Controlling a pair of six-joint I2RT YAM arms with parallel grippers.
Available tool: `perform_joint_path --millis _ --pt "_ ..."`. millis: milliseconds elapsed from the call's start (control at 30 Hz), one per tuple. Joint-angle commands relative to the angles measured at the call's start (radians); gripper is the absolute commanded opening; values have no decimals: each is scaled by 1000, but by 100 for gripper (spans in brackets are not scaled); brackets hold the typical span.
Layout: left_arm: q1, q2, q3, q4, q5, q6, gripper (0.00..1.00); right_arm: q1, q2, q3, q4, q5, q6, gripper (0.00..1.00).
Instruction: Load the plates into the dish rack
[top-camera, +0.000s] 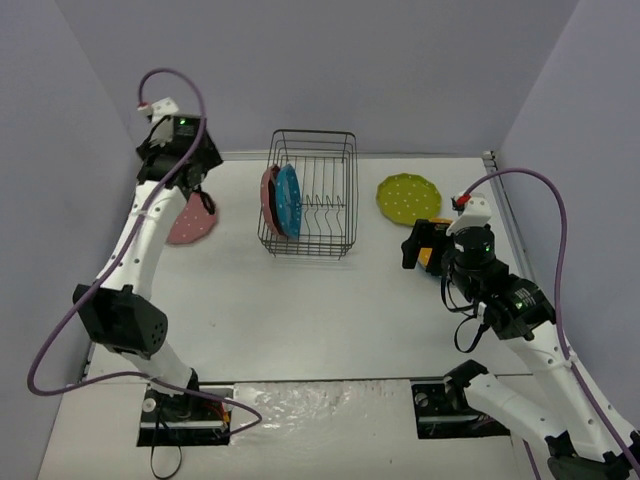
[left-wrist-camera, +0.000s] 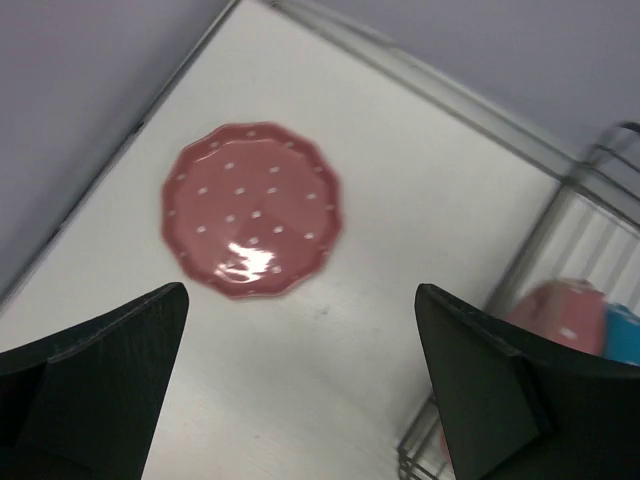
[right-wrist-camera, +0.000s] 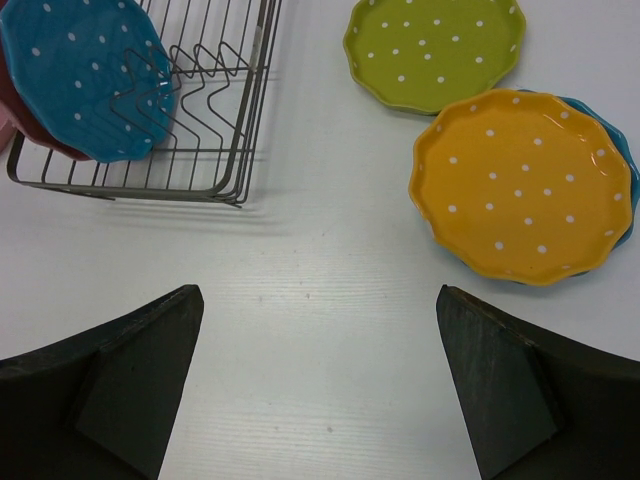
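Note:
The black wire dish rack stands at mid-table with a pink plate and a blue plate upright at its left end. Another pink plate lies flat at the left; in the left wrist view it lies ahead of my open, empty left gripper, which hovers above the table. A lime green plate lies right of the rack. An orange plate lies on a second blue plate. My right gripper is open and empty, left of and short of the orange plate.
Grey walls close in the table at the left, back and right. The rack's near-left corner is close to my left gripper's right finger. My right gripper hides most of the orange plate in the top view.

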Motion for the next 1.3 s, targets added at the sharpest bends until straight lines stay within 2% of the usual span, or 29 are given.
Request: perform_joint_path --millis 0,167,300,433,500,833,1067,1133,1200,1233,1267 --pt "195 -59 -173 -6 149 -198 94 -8 41 38 48 11 -35 100" --pt "389 41 -244 53 260 -255 90 -6 64 30 64 -10 -33 100" --pt "447 171 -183 64 295 -246 85 -6 88 16 79 -17 -44 100" --pt "474 279 -123 51 313 -263 84 -9 110 16 83 -12 -52 100" --pt "479 337 -111 50 330 -277 79 -9 116 12 85 -11 -53 100" --pt "481 402 -191 167 370 -317 63 -15 142 11 91 -9 -59 100" --pt "481 419 -258 215 367 -300 40 -20 134 2 93 -26 -61 100" --pt "485 403 -293 233 373 -297 26 -20 134 2 93 -34 -62 100" --pt "487 379 -339 237 382 -299 8 -20 130 3 94 -41 -62 100" --pt "487 365 -359 236 385 -301 1 -20 129 4 95 -45 -62 100" --pt "485 344 -385 235 385 -303 0 -20 127 3 96 -51 -62 100"
